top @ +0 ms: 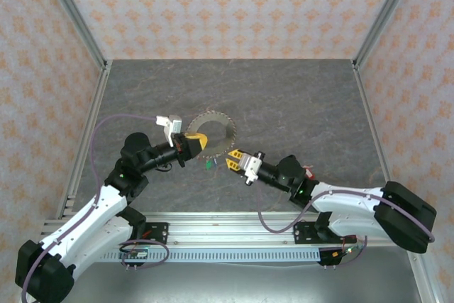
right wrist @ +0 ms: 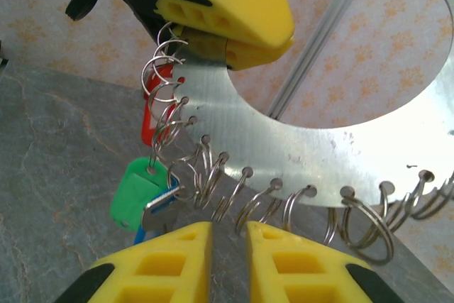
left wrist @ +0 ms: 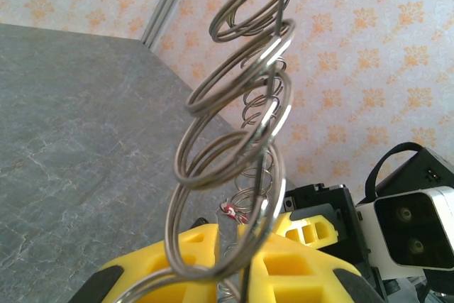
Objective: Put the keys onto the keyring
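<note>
The keyring [top: 231, 130] is a flat grey metal ring with small wire split rings [right wrist: 213, 175] hanging from holes along its rim. My left gripper [top: 201, 143] is shut on its near left edge and holds it up above the table. From the split rings on that side hang keys with a green tag [right wrist: 135, 191], a red tag [right wrist: 147, 122] and a blue tag [right wrist: 140, 235]. My right gripper [right wrist: 228, 235] is just under the ring's toothed rim. Its jaws stand a narrow gap apart with nothing between them. In the left wrist view the split rings [left wrist: 234, 125] rise from my left gripper [left wrist: 230, 250].
The grey table [top: 298, 104] is enclosed by patterned walls and aluminium posts [top: 74, 12]. A purple cable [top: 113, 118] loops off the left arm. The right arm's wrist camera [left wrist: 415, 228] sits close to the left fingers.
</note>
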Motion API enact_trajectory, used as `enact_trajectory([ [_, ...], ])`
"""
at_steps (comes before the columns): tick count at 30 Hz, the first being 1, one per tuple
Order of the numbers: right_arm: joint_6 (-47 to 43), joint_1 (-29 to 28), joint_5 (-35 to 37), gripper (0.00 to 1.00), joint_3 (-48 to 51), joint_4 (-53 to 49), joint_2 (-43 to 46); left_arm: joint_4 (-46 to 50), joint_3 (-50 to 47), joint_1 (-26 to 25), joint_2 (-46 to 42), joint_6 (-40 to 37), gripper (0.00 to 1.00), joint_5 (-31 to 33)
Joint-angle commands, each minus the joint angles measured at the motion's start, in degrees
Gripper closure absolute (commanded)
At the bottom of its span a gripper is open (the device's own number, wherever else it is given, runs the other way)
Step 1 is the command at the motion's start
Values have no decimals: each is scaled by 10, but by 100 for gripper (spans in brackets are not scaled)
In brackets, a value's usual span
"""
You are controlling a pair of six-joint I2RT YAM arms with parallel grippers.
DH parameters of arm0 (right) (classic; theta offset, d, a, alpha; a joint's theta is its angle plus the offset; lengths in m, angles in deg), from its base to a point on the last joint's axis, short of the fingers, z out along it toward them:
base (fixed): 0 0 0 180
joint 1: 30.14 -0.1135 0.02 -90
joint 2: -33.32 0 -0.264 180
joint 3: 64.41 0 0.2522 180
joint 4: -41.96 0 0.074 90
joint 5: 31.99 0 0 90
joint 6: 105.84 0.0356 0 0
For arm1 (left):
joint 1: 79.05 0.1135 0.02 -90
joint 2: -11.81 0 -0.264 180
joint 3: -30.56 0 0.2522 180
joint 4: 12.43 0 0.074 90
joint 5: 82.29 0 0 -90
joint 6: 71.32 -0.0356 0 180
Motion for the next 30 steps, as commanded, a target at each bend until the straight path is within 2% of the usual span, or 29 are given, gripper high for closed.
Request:
enact_trajectory([
  [1, 13, -2, -14, 81, -24, 56, -15, -15, 24, -6, -9, -17, 100, -18],
  [4, 16, -2, -2, 87, -36, 55, -30, -13, 23, -6, -9, -18, 100, -20],
  [10, 6, -1, 30, 90, -34, 49, -54, -2, 24, -7, -13, -23, 100, -14],
  [15, -4, -2, 63, 90, -21, 19, -39, 11, 25, -7, -21, -30, 100, -9],
  [19, -10, -2, 83, 85, -3, 3, -6, 12, 25, -6, -20, -32, 100, -4],
  [21, -11, -1, 61, 82, 3, -5, 18, 12, 25, -7, -18, -32, 100, -1],
  [26, -17, -2, -33, 79, -21, -101, 59, 3, 25, -7, -11, -28, 100, 4],
  [30, 2, -2, -81, 79, -33, -83, 42, -3, 25, -7, -4, -20, 100, 17],
])
